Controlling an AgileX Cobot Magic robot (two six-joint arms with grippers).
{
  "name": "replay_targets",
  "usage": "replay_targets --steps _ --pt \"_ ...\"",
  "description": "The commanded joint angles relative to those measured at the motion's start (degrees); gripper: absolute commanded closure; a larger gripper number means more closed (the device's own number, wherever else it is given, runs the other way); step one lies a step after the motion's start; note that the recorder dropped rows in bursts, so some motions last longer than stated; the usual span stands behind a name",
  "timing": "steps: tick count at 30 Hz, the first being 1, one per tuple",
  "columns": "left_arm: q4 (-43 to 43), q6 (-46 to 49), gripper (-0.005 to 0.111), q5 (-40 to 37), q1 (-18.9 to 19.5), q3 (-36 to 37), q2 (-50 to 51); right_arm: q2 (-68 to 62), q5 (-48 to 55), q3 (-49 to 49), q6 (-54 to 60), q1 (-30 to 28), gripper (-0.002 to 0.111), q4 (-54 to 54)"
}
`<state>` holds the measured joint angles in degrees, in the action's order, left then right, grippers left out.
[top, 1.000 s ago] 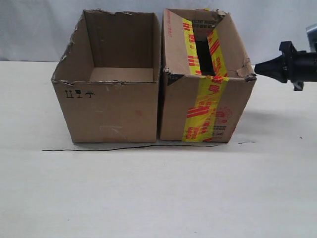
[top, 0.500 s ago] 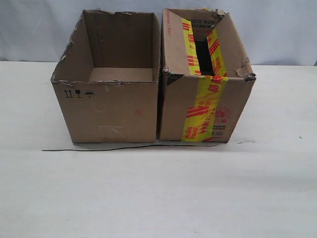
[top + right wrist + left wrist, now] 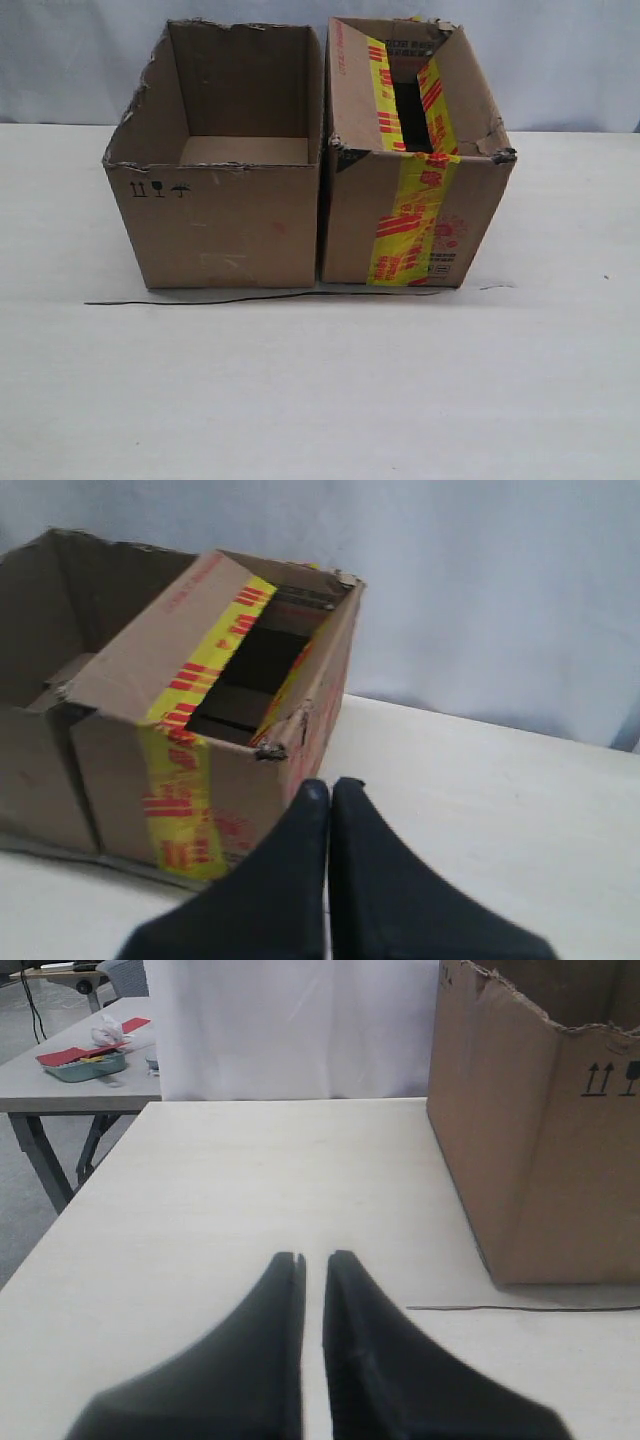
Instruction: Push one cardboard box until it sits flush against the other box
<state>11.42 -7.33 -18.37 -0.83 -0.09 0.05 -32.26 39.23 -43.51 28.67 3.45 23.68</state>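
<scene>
Cardboard box [image 3: 415,210] with the yellow-and-red tape stands right up against the other box [image 3: 225,220], side wall to side wall. Only a thin dark seam shows between them in the exterior view, and their front faces are roughly in line. I judge the push step as good as finished. Whether the walls meet all the way to the back can't be told from here. The next move probably calls for little: keep both arms clear, or, if a gap shows at the far end, nudge the taped carton's outer wall low down toward the other box (a high push on that dented corner could tip or crumple it). The right gripper [image 3: 330,788] has its fingertips pressed together and carries nothing. It points at the taped carton's outer wall, on the side away from the other box, and is not touching it. The left gripper [image 3: 312,1260] is pinched to a narrow slit and is also empty. It hangs over bare table on the other box's free side, well apart from it. Neither gripper shows in the exterior view. The table [image 3: 300,400] is pale, matte and flat, so sliding should be easy. A thin black wire [image 3: 200,300] lies on it just in front of the other box and runs under the front edge of the taped carton. A light backdrop [image 3: 560,60] hangs behind the other box. Beyond the table on that box's free side stands a grey side table [image 3: 60,1090] carrying a teal tray [image 3: 85,1066].
</scene>
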Motion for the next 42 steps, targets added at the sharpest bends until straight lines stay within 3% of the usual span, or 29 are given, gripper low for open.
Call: replay_targets --steps 1,9,14,22,36,42 --pt "-0.50 -0.23 0.107 0.67 -0.45 0.09 -0.05 9.84 2.97 4.84 -5.48 4.54 0.108 -5.52" --pt "-0.50 -0.23 0.107 0.67 -0.45 0.09 -0.05 18.42 -8.72 18.96 -6.40 5.42 0.108 -3.51" --pt "-0.50 -0.23 0.107 0.67 -0.45 0.09 -0.05 18.42 -20.82 29.41 -6.40 5.42 0.108 11.14" --pt "-0.50 -0.23 0.107 0.67 -0.45 0.09 -0.05 18.42 -20.35 36.48 -6.40 5.42 0.108 12.09" --pt "-0.50 -0.23 0.107 0.67 -0.45 0.09 -0.05 20.30 -19.43 37.93 -6.40 5.42 0.108 12.09" --pt "-0.50 -0.23 0.107 0.67 -0.45 0.09 -0.05 29.90 -17.86 38.31 -6.40 4.90 0.108 -1.63"
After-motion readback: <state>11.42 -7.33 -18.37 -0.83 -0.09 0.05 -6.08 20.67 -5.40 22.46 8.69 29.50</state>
